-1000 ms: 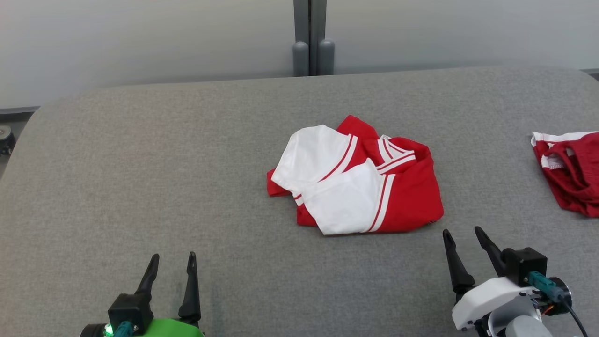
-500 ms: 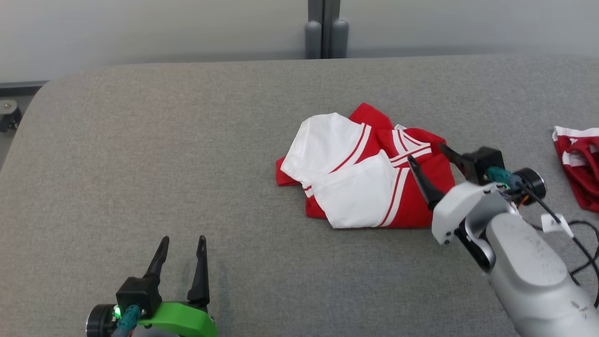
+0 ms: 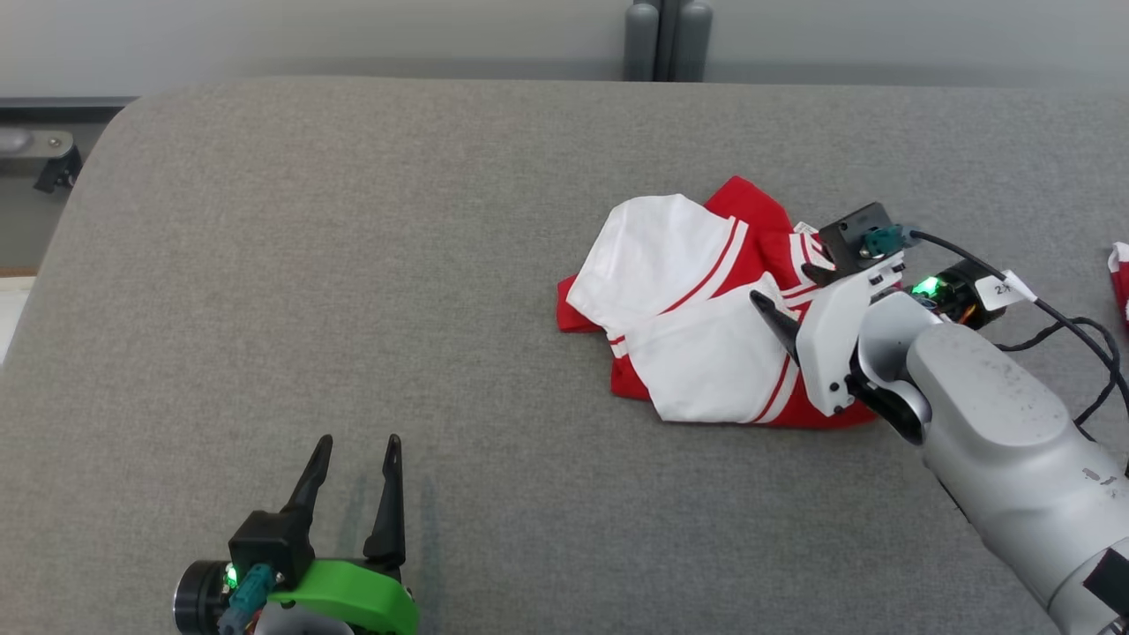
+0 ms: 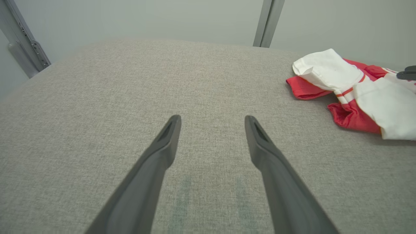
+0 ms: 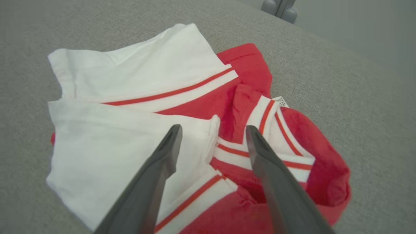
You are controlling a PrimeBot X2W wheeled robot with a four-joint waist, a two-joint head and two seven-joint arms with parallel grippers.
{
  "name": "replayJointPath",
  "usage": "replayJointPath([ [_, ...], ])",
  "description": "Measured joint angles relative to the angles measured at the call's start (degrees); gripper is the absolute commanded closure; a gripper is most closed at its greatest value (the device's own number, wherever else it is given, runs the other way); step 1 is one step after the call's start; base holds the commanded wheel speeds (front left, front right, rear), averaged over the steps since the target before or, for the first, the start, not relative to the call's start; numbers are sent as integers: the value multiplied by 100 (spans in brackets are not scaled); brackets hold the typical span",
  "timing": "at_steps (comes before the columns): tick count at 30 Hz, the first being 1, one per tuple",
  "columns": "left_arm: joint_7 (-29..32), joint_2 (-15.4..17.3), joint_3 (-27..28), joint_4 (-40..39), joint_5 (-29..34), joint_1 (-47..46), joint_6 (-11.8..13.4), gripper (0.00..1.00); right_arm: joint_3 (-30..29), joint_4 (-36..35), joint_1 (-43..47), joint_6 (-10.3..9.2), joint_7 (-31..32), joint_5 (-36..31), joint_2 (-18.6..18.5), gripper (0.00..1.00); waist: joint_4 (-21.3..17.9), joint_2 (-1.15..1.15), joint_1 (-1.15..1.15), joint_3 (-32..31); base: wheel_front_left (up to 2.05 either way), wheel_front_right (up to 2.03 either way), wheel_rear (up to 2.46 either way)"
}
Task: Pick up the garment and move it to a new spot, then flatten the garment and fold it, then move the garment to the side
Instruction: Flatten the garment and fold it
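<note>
A crumpled red and white garment point(image 3: 697, 309) with striped trim lies on the grey padded table point(image 3: 353, 265), right of centre. My right gripper point(image 3: 785, 291) hovers open over the garment's right part; in the right wrist view its fingers point(image 5: 162, 162) straddle the striped neckline of the garment point(image 5: 156, 97), with nothing gripped. Near the table's front edge at the lower left, my left gripper point(image 3: 355, 445) stands open and holds nothing. Seen from the left wrist, the left gripper point(image 4: 211, 123) points across bare table, the garment point(image 4: 354, 91) far off at the right.
A second red and white garment point(image 3: 1118, 273) peeks in at the right edge of the table. Grey posts point(image 3: 666, 40) stand behind the table's far edge against the wall. A black cable point(image 3: 1058, 317) trails from my right wrist.
My right arm has reached forward from the table's front edge and now sits over the garment, still open. The head camera has shifted, sliding the scene rightward. The left gripper has stayed put.
</note>
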Motion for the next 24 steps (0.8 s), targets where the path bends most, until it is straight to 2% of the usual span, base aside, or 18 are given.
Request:
replayJointPath([
  [12, 0, 1, 2, -31, 0, -82, -11, 0, 940, 314, -183, 0, -1, 864, -43, 0, 83, 0, 0, 182, 0, 0, 0],
  [13, 0, 1, -4, -32, 0, -103, -11, 0, 1026, 310, -207, 0, 2, 938, -40, 3, 85, 0, 0, 196, 0, 0, 0],
  [14, 0, 1, -10, -35, -1, -122, -14, 0, 1101, 308, -226, 0, -8, 1011, -45, 44, 88, 0, 0, 210, 0, 0, 0],
  [16, 0, 1, -16, -37, -2, -134, -15, 0, 1235, 301, -265, 0, -88, 1062, -89, 100, 91, 0, 0, 233, 0, 0, 0],
  [24, 0, 1, -13, -40, -33, -147, -29, 0, 1628, 380, -597, 0, -642, 1181, -200, 100, 93, 0, 0, 263, 0, 0, 0],
])
